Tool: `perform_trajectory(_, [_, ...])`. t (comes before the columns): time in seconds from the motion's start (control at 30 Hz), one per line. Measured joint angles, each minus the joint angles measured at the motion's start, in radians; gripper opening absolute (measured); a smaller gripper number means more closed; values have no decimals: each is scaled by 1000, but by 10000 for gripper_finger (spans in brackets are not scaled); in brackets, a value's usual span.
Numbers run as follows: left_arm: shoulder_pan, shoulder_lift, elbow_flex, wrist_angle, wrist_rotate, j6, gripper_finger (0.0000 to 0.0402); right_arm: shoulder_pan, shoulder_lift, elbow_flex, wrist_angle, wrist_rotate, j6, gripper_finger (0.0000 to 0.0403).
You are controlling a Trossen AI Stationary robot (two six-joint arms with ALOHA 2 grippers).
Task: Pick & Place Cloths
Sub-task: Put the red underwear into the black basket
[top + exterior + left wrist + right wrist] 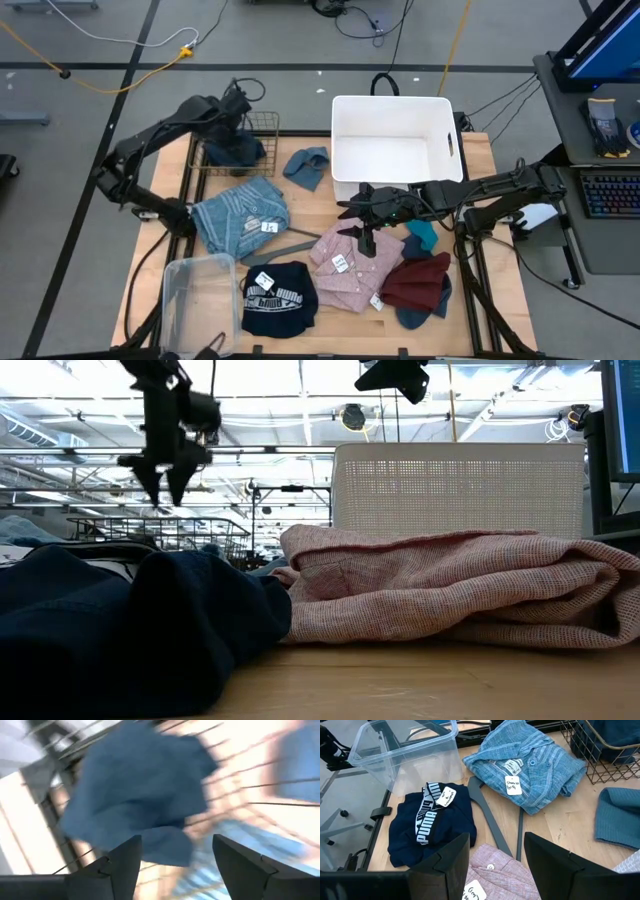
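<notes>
A dark blue cloth (236, 151) lies in the wire basket (262, 124) at the far left. My left gripper (237, 118) hangs open above it, touching nothing; the left wrist view shows the cloth (140, 795) below the spread fingers. My right gripper (350, 208) stands open in the air over the pink checked cloth (350, 262) and holds nothing. On the table lie a light blue striped cloth (240, 215), a grey-blue one (308, 166), a black one with white print (278, 298), a maroon one (418, 280) and a teal one (422, 235).
A white bin (345, 150) stands at the far middle, and a clear plastic bin (198, 290) at the near left. A grey hanger (490, 822) lies between the striped and the pink cloth. The table's frame rails run along both sides.
</notes>
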Motion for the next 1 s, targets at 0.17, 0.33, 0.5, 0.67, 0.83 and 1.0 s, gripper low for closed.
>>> perform_trajectory(0.17, [-118, -58, 62, 8, 53, 55, 221, 0, 0, 0, -13, -1, -2, 180])
perform_trajectory(0.33, [-254, -123, 78, 13, 23, 53, 199, 0, 0, 0, -73, -1, 0, 180])
perform_trajectory(0.5, [-382, -171, 79, 81, -17, 55, 171, 11, -8, -1, -183, -1, 0, 180])
perform_trajectory(0.67, [-514, -194, 79, 225, -8, 108, 137, 50, -25, -2, -280, -1, 0, 180])
perform_trajectory(0.83, [-630, -191, 72, 368, 23, 165, 98, 126, -46, -1, -316, -1, 15, 180])
perform_trajectory(1.0, [-726, -188, 13, 513, 95, 162, 59, 214, -58, 0, -329, 1, 39, 180])
